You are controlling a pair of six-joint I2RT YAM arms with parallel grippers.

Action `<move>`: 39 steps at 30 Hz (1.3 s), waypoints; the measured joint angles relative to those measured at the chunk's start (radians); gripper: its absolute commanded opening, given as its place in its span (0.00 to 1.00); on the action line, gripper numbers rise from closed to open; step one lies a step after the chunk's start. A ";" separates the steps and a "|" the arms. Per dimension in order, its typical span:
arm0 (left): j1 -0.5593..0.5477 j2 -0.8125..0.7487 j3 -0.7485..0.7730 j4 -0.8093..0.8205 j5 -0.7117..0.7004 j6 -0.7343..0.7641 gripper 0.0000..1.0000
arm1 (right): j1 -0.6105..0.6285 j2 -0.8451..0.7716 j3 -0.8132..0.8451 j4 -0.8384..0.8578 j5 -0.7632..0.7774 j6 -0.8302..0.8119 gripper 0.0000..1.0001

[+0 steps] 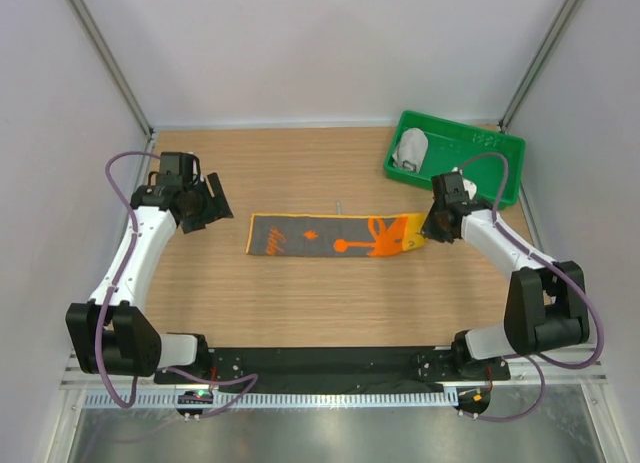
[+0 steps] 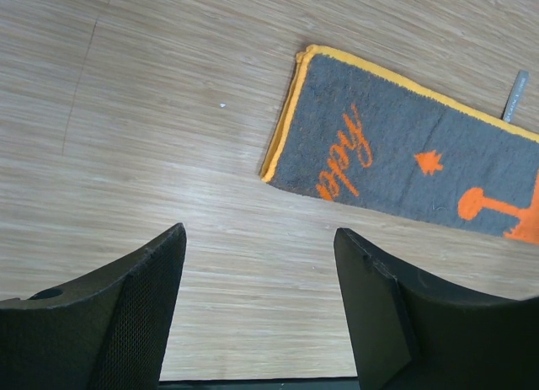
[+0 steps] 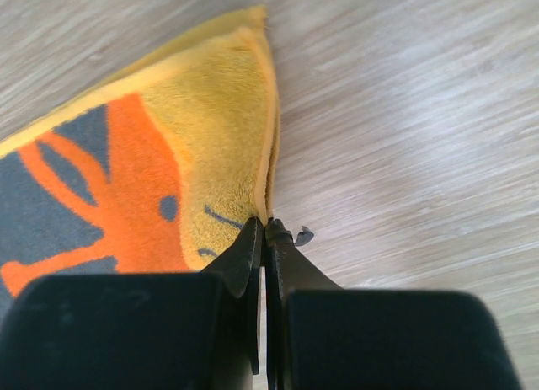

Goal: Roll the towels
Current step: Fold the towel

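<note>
1. At your right wrist, the right end effector has its fingers pressed together on the yellow end hem of the patterned towel. The fingers themselves hide how much cloth sits between the tips.
2. That pinched end looks raised off the worktop and shows two layers at its edge. The right wrist view cuts off the rest of the cloth at the left border.
3. On your left side, the left end effector hangs with its fingers wide apart and holds nothing. It is above bare wood, near the grey end of the patterned towel but apart from it.
4. From above, you see the patterned towel lying unrolled mid-worktop. Its long axis runs left to right with a slight tilt. The grey end with orange script points toward the left end effector, and the yellow end is at the right one.
5. A small loop tag sticks out from the far long edge. The left wrist view shows it but crops the towel's right half.
6. Farther back on the right, the grey towel sits in the green tray, well apart from the other towel. You cannot tell whether its pale bundle is rolled. A cable crosses over the tray.
</note>
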 measured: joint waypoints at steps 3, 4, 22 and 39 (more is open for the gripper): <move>0.000 0.000 0.000 0.000 0.000 0.000 0.72 | 0.063 0.013 0.081 -0.046 0.013 -0.021 0.01; 0.000 0.000 0.000 0.000 0.000 0.000 0.72 | 0.095 0.027 0.122 -0.063 0.020 -0.027 0.01; 0.016 0.000 -0.014 -0.005 -0.045 -0.004 0.73 | 0.639 0.457 0.851 -0.213 0.012 -0.110 0.01; 0.027 0.000 -0.016 -0.017 -0.097 -0.005 0.73 | 0.739 0.703 1.139 -0.256 -0.040 -0.101 0.01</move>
